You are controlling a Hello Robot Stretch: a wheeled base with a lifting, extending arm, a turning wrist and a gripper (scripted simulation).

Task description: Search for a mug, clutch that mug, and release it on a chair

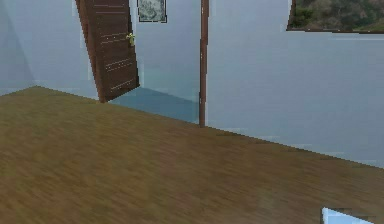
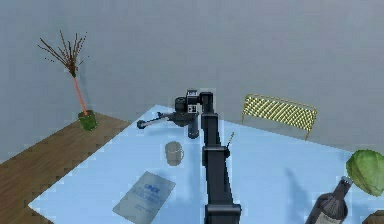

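- The mug (image 2: 175, 152) has been found. It is a small pale cup standing on the light blue table (image 2: 280, 175).
- The mug is near the jaws, a bit back from them toward the robot's body. It stands just beside the dark arm (image 2: 215, 170).
- I cannot tell if the jaws are right over the mug or off to one side of it.
- The thin fingers (image 2: 155, 121) stick out with only bare table and wall behind them, so the jaws hold nothing. I cannot tell how the jaws are set.
- So the looking part seems done, but I think the grabbing part is not done yet.
- A chair (image 2: 279, 112) with a yellow back stands at the far edge of the table. It is on the other side of the arm from where the fingers point, well apart from the jaws.
- Left to do, I think: take hold of the mug, lift it, carry it over to the chair and let it go there.
- Other things on the table are farther from the jaws than the mug: a flat booklet (image 2: 145, 195), a dark bottle (image 2: 330, 205) and a round green thing (image 2: 368, 170).
- Past the fingertips, off the table, a pot of bare twigs (image 2: 72, 70) stands on the wood floor (image 1: 150, 160).
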